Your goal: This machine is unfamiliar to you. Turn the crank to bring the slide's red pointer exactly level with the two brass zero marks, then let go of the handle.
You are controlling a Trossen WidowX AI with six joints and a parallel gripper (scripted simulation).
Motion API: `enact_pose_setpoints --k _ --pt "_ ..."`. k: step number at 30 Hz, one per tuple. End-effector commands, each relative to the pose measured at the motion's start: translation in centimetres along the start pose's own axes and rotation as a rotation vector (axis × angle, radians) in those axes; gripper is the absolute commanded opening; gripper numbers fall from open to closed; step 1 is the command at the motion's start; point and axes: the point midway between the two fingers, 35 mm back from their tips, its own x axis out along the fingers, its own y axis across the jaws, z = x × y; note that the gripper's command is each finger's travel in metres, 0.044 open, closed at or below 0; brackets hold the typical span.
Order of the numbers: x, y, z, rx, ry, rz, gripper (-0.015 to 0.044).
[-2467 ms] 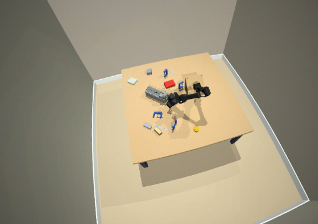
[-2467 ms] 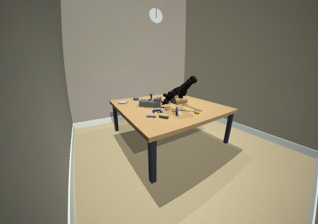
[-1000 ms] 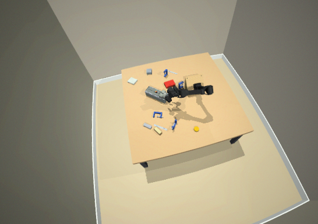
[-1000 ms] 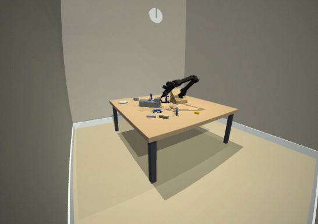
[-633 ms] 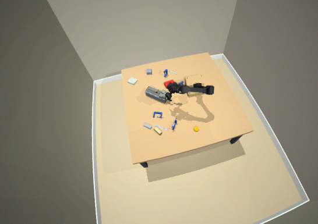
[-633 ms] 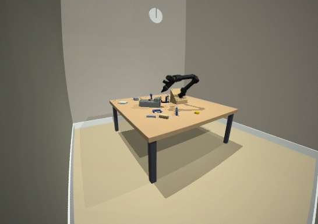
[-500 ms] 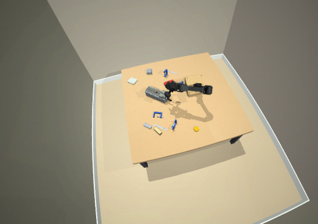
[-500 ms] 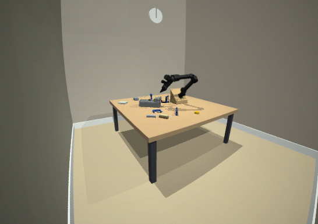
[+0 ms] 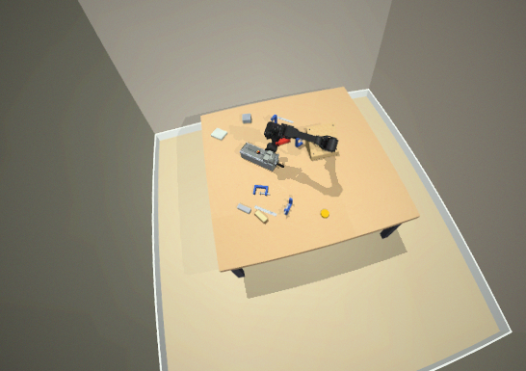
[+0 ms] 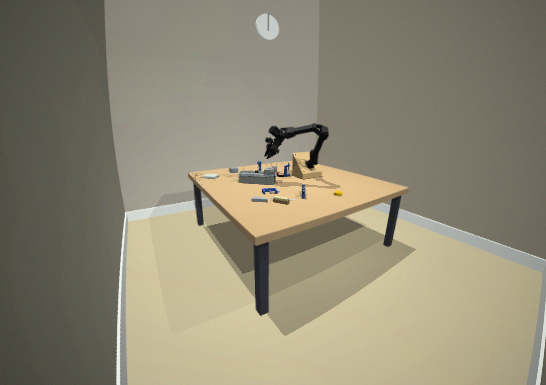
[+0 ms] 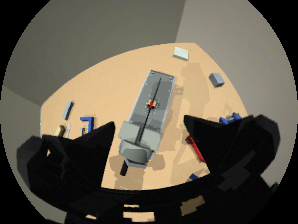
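Only the wrist view makes out the red pointer point(image 11: 151, 105) in the slot atop the grey machine point(image 9: 259, 156) point(image 10: 257, 177) point(image 11: 152, 107), near brass-coloured marks; whether they are level, I cannot tell. It also shows the black crank handle point(image 9: 280, 165) point(image 11: 124, 168) sticking out at the near end, apart from the gripper point(image 9: 271, 147) point(image 10: 268, 156) point(image 11: 149, 121), which is spread wide and holding nothing. The exterior view alone reveals the gripper's height above the tabletop point(image 9: 371, 188) point(image 10: 360, 190) point(image 11: 65, 95), and the wall clock point(image 10: 267, 26).
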Motion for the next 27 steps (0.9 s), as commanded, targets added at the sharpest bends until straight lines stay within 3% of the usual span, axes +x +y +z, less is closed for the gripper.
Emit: enact_pose_setpoints --k 1,7,18,27 --pt "0.5 -1.2 1.3 -0.093 -0.015 0.084 0.044" --pt "0.9 -3.1 2.8 -0.224 -0.056 0.203 0.044" --pt "5.1 -3.1 -0.4 -0.227 -0.058 0.209 0.044" --pt "5.1 -3.1 -0.4 -0.227 -0.058 0.209 0.044"
